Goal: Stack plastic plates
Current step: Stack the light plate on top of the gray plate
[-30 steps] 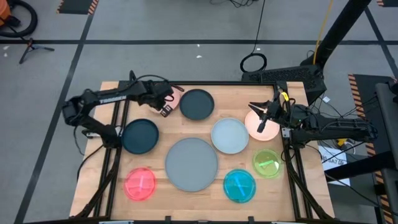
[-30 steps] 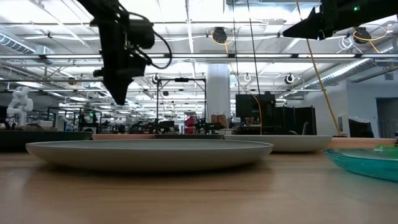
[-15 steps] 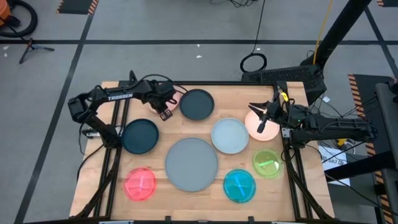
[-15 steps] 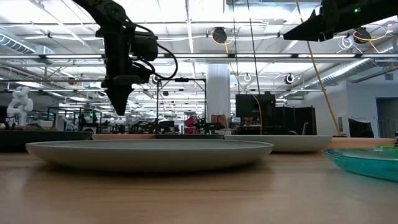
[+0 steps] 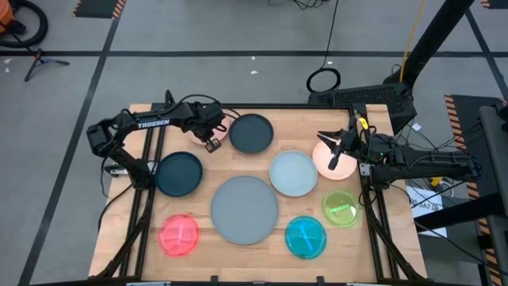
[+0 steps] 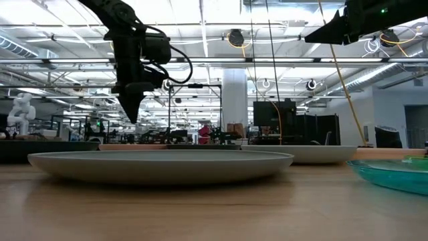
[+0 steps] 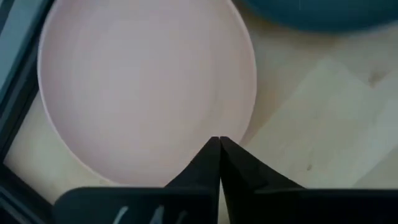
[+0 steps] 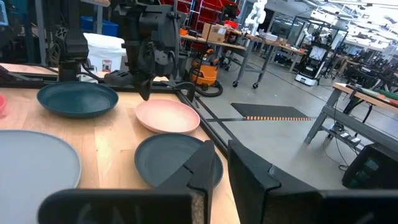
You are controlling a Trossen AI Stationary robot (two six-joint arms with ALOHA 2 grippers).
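Peach-pink plate at the table's far left corner sits just below the left gripper, whose fingers we see pressed together, holding nothing; beside it lies a dark teal plate; the right gripper hovers, slightly parted and empty, over a second pink plate.

This is a large open robotics lab or industrial test hall: the wooden table sits on a grey concrete floor marked with black tape lines and hazard-striped mats. Beyond the left gripper, the low view shows a high ceiling with strip lights, a white column and rows of benches and black frames. Past the right gripper, the room holds wheeled workbenches, cardboard boxes, an orange shop vacuum and a white humanoid robot.
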